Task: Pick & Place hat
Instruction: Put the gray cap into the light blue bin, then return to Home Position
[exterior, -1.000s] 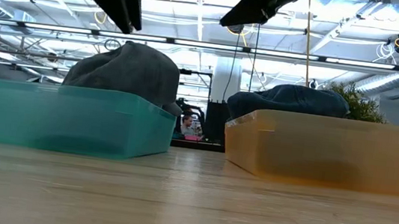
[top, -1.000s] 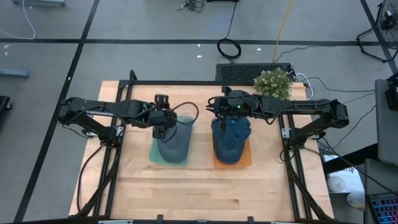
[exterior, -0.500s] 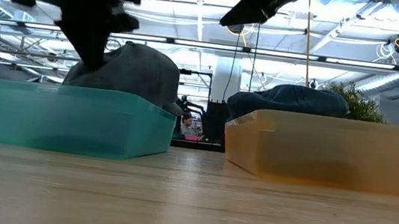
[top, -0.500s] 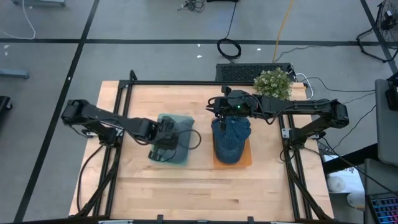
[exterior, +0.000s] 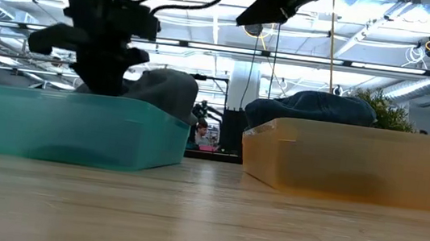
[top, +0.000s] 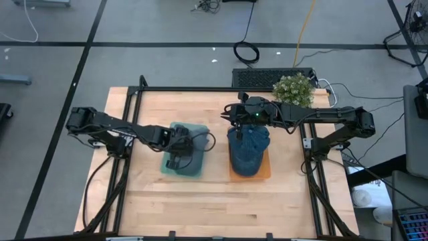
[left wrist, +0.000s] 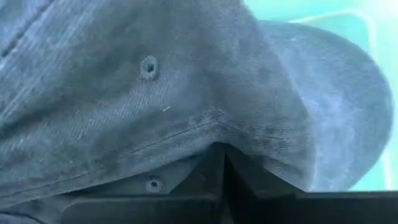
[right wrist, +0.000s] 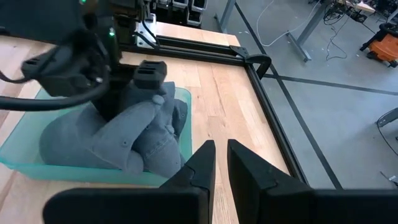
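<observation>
A grey hat [top: 192,142] lies crown-up in the teal bin [top: 167,167] at the table's left of centre. My left gripper [top: 178,151] points steeply down into its crown, shut on the cloth; in the low view the hat [exterior: 161,90] and the bin wall [exterior: 76,129] hide its tips. A dark blue hat [top: 247,150] sits in the orange bin [top: 266,174] to the right. My right gripper [top: 231,114] hangs above that bin's far end, fingers nearly together and holding nothing. My left gripper pinches a fold of the grey hat's crown cloth [left wrist: 205,127] between its two fingertips, close to an eyelet. It comes from above, slanting steeply down. The crown is dented and creased around the fingers [right wrist: 134,124], and the hat still rests in the teal bin.
A potted plant [top: 294,89] and a black box [top: 267,77] stand at the far right edge. Black frame rails [top: 314,181] run along both sides of the table. Bare wooden tabletop [top: 214,201] lies nearer than the two bins.
My left gripper has come down onto the grey hat, moving a little toward the near edge and tipping steeper, and has shut on the crown cloth. The crown now sits lower and crumpled. The right arm has kept still.
</observation>
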